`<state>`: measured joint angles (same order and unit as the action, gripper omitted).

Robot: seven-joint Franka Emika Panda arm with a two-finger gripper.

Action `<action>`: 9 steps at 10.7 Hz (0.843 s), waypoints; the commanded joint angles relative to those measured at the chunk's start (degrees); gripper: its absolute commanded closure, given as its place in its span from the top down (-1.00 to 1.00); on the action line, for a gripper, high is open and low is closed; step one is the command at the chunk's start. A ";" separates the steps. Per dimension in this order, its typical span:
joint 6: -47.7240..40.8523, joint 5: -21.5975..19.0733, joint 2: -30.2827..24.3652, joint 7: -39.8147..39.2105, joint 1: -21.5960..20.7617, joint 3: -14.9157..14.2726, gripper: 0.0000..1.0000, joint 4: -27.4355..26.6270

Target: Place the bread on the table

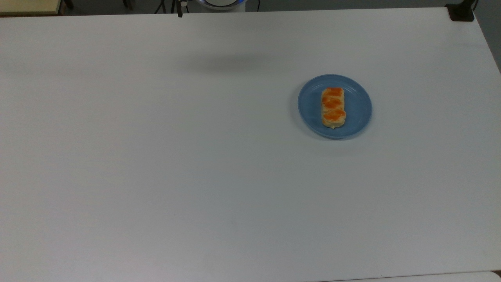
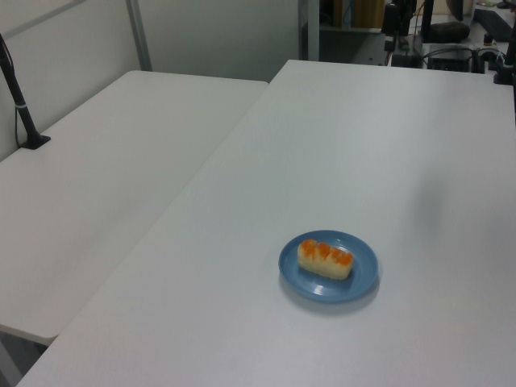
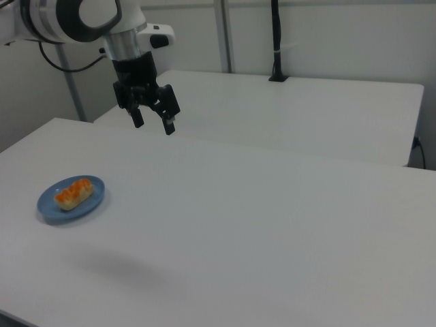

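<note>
Top view: the bread (image 1: 333, 107) lies flat on a round blue plate (image 1: 358, 107), not on the bare table (image 1: 156, 156).

The bread's long axis runs up and down in the top view, one short end toward the top view's top edge and the other toward its bottom, with the three orange-brown bumps lined along it and facing up. In the left view the bread (image 2: 325, 259) lies nearly across the plate (image 2: 363, 270), slanting slightly down to the left view's right; in the right view the bread (image 3: 73, 193) slants up to the right view's right on the plate (image 3: 95, 197). The plate sits on the table toward the top view's right. In the right view the gripper (image 3: 153, 122) hangs in the air well apart from the plate, its fingers spread and holding nothing, pointing down at the table (image 3: 272, 225).
</note>
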<state>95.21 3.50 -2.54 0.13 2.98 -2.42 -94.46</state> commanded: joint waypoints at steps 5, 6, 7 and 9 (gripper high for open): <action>-0.11 0.37 1.66 -1.36 -4.99 -0.57 1.00 -0.55; -0.20 0.28 1.75 -0.84 -6.57 -0.48 1.00 -0.55; -0.63 -0.15 1.58 -0.66 -8.24 -0.31 1.00 -0.55; -1.52 -0.51 1.84 1.70 -13.41 0.66 1.00 -0.72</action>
<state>95.01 3.50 -0.32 -0.10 -5.10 -2.01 -94.69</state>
